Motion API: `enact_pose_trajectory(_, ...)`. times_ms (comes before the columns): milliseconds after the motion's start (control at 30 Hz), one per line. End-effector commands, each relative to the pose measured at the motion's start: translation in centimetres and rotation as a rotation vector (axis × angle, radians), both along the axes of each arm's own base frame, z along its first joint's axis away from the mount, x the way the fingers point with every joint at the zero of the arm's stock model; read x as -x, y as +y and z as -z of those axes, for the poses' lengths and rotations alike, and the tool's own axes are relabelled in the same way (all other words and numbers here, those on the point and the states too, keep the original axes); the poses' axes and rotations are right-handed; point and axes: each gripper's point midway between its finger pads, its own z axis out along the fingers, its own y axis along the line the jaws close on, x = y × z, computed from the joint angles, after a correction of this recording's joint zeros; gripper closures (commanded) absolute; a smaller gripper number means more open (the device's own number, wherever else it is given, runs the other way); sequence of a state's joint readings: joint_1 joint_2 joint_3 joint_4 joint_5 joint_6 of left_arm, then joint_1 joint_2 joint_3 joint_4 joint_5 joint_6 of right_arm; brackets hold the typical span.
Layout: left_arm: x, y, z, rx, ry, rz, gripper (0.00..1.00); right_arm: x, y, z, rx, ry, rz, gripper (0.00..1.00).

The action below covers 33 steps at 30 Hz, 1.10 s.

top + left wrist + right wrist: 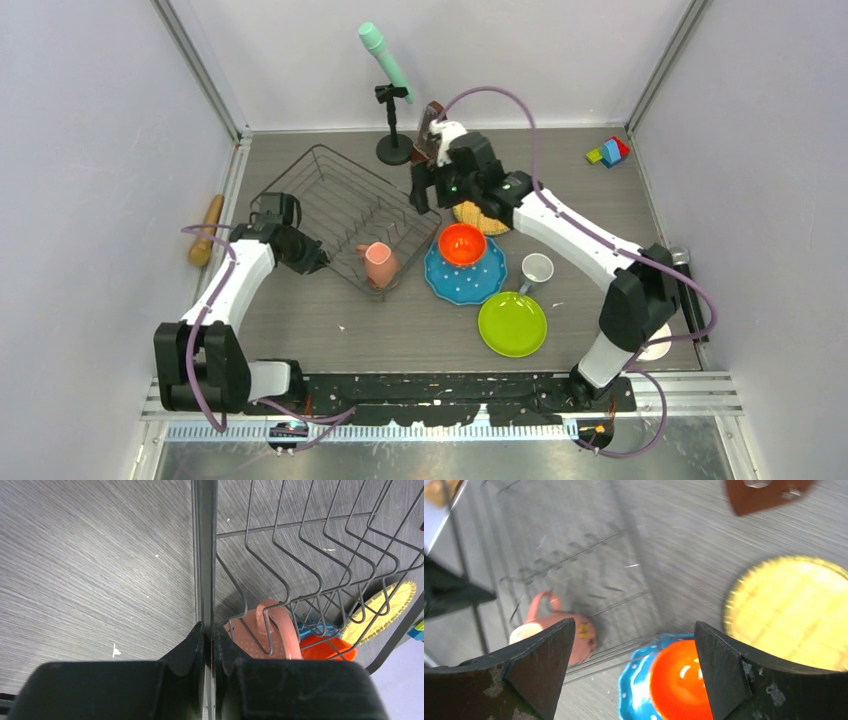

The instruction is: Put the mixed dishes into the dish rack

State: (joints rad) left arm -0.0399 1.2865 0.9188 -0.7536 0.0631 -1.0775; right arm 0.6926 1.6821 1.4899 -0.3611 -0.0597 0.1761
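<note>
The dish rack (330,205) stands tilted at the left of the table, and the pinkish-tan mug (380,264) stands upright in the near corner. My left gripper (312,262) is shut on the rack's rim wire (204,555), which runs straight between its fingers (197,640). The mug (260,635) stands just right of them. My right gripper (425,190) hangs open and empty over the rack's right edge. Below it in the right wrist view are the orange bowl (676,677) on the blue dotted plate (634,690) and the yellow plate (791,612).
The lime-green plate (512,323) and small grey mug (537,269) sit near the front right. A microphone stand (392,125) and brown metronome (432,125) stand at the back, with coloured blocks (608,152) at far right. A wooden roller (206,230) lies at the left wall.
</note>
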Motion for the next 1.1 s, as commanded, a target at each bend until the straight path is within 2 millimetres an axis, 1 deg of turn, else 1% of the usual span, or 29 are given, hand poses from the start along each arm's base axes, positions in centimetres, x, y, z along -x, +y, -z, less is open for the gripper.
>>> enact_pose_trajectory(0,-0.3,-1.2,-1.1,0.065,-0.068,-0.024,1.00,-3.1,-6.5,-0.3,-0.057,0.034,0.342,0.06)
enact_pose_trajectory(33,-0.3,-1.3,-1.2,0.070,-0.073,-0.025,1.00,-4.0,-8.6,-0.4,-0.075,0.045,0.429,0.07)
enact_pose_trajectory(67,-0.5,-1.4,-1.4,0.072,-0.082,-0.022,1.00,-4.1,-9.8,0.5,-0.070,0.066,0.469,0.08)
enact_pose_trajectory(100,-0.7,-1.6,-1.6,0.074,-0.092,-0.016,1.00,-4.7,-11.6,0.5,-0.091,0.076,0.540,0.09)
enact_pose_trajectory(133,-0.9,-1.8,-1.8,0.075,-0.100,-0.011,1.00,-5.1,-13.2,1.2,-0.107,0.099,0.605,0.10)
enact_pose_trajectory(167,-1.0,-2.1,-2.0,0.076,-0.110,0.000,1.00,-5.3,-14.4,1.2,-0.112,0.097,0.649,0.12)
enact_pose_trajectory(200,-1.1,-2.5,-2.2,0.070,-0.118,0.010,1.00,-5.5,-15.8,1.7,-0.123,0.114,0.702,0.13)
enact_pose_trajectory(233,-1.2,-2.7,-2.3,0.068,-0.120,0.016,0.98,-5.7,-16.6,2.0,-0.128,0.120,0.731,0.14)
enact_pose_trajectory(267,-1.2,-2.9,-2.3,0.066,-0.121,0.022,0.95,-5.9,-18.0,2.6,-0.142,0.139,0.780,0.14)
enact_pose_trajectory(300,-1.2,-3.1,-2.4,0.066,-0.124,0.023,0.90,-6.0,-18.7,2.9,-0.150,0.150,0.805,0.16)
enact_pose_trajectory(333,-1.3,-3.2,-2.4,0.069,-0.128,0.025,0.86,-6.0,-19.8,3.7,-0.173,0.181,0.841,0.17)
enact_pose_trajectory(367,-1.3,-3.3,-2.5,0.070,-0.134,0.028,0.81,-6.1,-20.2,3.9,-0.188,0.193,0.850,0.18)
enact_pose_trajectory(433,-1.2,-3.2,-2.6,0.059,-0.141,0.034,0.64,-5.9,-21.4,5.4,-0.214,0.245,0.882,0.18)
enact_pose_trajectory(467,-1.1,-2.8,-2.7,0.036,-0.145,0.038,0.54,-5.8,-21.3,5.7,-0.218,0.257,0.873,0.18)
enact_pose_trajectory(500,-1.1,-2.4,-2.9,0.006,-0.148,0.043,0.47,-5.6,-21.5,6.2,-0.205,0.264,0.871,0.18)
enact_pose_trajectory(533,-1.0,-1.9,-3.2,-0.025,-0.154,0.056,0.45,-5.5,-21.6,6.5,-0.195,0.271,0.864,0.19)
enact_pose_trajectory(600,-1.2,-0.9,-4.1,-0.100,-0.172,0.104,0.43,-5.0,-21.3,7.3,-0.156,0.290,0.820,0.20)
enact_pose_trajectory(667,-1.2,-0.5,-4.9,-0.145,-0.181,0.193,0.42,-4.2,-20.8,8.0,-0.115,0.319,0.747,0.23)
enact_pose_trajectory(700,-1.2,-0.3,-5.2,-0.170,-0.180,0.244,0.41,-3.5,-19.8,8.3,-0.106,0.341,0.659,0.24)
enact_pose_trajectory(733,-1.2,-0.1,-5.6,-0.198,-0.177,0.295,0.40,-2.9,-19.6,8.7,-0.091,0.357,0.621,0.28)
enact_pose_trajectory(767,-1.1,-0.3,-6.0,-0.205,-0.178,0.363,0.39,-2.0,-19.1,9.2,-0.054,0.362,0.542,0.30)
enact_pose_trajectory(800,-1.1,-0.7,-6.5,-0.207,-0.189,0.422,0.38,-1.1,-19.1,9.9,-0.012,0.383,0.510,0.33)
enact_pose_trajectory(833,-0.8,-0.8,-6.7,-0.212,-0.188,0.473,0.37,-0.4,-18.9,10.6,0.050,0.379,0.459,0.34)
enact_pose_trajectory(867,-0.7,-1.3,-7.1,-0.200,-0.202,0.523,0.35,0.4,-18.9,11.4,0.103,0.399,0.436,0.34)
enact_pose_trajectory(933,-0.5,-2.2,-7.9,-0.181,-0.249,0.615,0.34,1.3,-19.3,13.1,0.156,0.442,0.435,0.36)
enact_pose_trajectory(1000,-0.3,-3.3,-8.9,-0.138,-0.310,0.670,0.33,1.9,-19.0,13.7,0.139,0.453,0.421,0.36)
enact_pose_trajectory(1067,-0.2,-4.6,-10.0,-0.087,-0.378,0.713,0.32,2.3,-18.5,13.7,0.088,0.442,0.418,0.36)
